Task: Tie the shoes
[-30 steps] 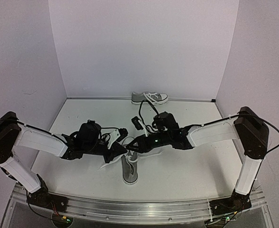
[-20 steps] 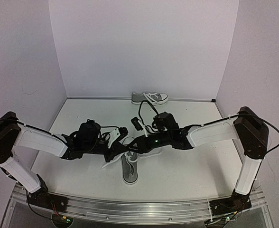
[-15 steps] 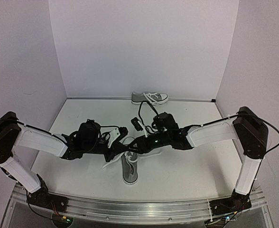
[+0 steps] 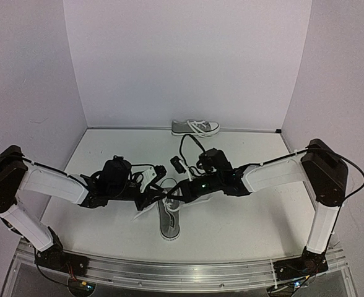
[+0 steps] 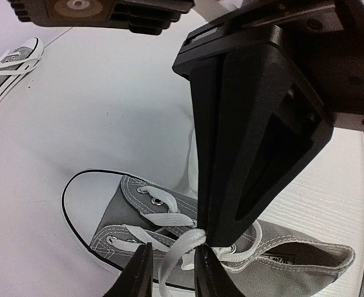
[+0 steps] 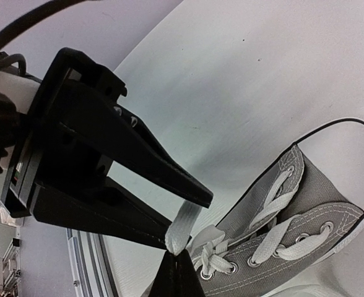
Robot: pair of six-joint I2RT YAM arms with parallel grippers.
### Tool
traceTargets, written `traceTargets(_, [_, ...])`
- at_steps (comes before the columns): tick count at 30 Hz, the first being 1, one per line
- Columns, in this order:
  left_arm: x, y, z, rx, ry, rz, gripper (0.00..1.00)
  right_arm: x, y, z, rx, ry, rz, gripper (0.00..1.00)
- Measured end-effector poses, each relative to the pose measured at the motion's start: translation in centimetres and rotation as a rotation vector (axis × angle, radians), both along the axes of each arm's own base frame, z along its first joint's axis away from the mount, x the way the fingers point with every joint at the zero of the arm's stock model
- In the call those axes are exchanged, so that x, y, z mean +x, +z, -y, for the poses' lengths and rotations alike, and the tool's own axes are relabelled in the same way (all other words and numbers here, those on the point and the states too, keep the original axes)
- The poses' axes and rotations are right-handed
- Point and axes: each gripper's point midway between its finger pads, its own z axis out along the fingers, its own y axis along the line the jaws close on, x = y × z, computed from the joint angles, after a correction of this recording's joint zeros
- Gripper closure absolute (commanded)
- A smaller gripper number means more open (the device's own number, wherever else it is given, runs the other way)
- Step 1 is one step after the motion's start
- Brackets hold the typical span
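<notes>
The right fingers (image 6: 179,277) were pressed together, pinching a white lace (image 6: 183,224) just above the near shoe (image 6: 321,201). The left fingers (image 5: 141,272) stood slightly spread, with the same lace running loose between them and their tips close to the right pair. Below both, that grey shoe lay on the desk (image 4: 250,216). The 2nd shoe (image 4: 195,128) rested well beyond, by the back wall (image 4: 188,62).

We see grey canvas cloth on the shoe (image 5: 111,230), with a smooth white rubber toe cap (image 5: 86,204) and a flat woven lace (image 5: 173,260). The left gripper (image 5: 173,272) and right gripper (image 6: 177,272) look matt black plastic. The table (image 5: 108,105) is matt white, and its near-edge rail (image 4: 182,273) is brushed metal.
</notes>
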Motion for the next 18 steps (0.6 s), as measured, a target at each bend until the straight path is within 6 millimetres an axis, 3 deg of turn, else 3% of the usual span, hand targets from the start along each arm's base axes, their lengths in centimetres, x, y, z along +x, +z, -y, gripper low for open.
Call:
traceTargets(3, [-0.5,-0.3,-0.7,0.015,0.006,0.005,0.64,0.1,0.1,0.0,-0.001,-0.008,0.007,1.0])
traceTargets(7, [-1.2,-0.8,-1.5,0.025,0.003,-0.004,0.63,0.3,0.6,0.3,0.001,-0.023,0.02,1.0])
traceTargets(10, [-1.3,-0.9,-1.5,0.024,0.001,-0.004,0.61,0.4,0.8,0.3,0.004,-0.028,0.027,1.0])
traceTargets(14, [-1.3,-1.0,-1.4,0.024,-0.006,-0.002,0.49,0.5,0.8,0.3,0.002,-0.033,0.029,1.0])
traceTargets(18, [-1.1,-1.4,-0.8,0.028,-0.017,0.001,0.47,0.6,0.8,0.4,0.0,-0.038,0.032,1.0])
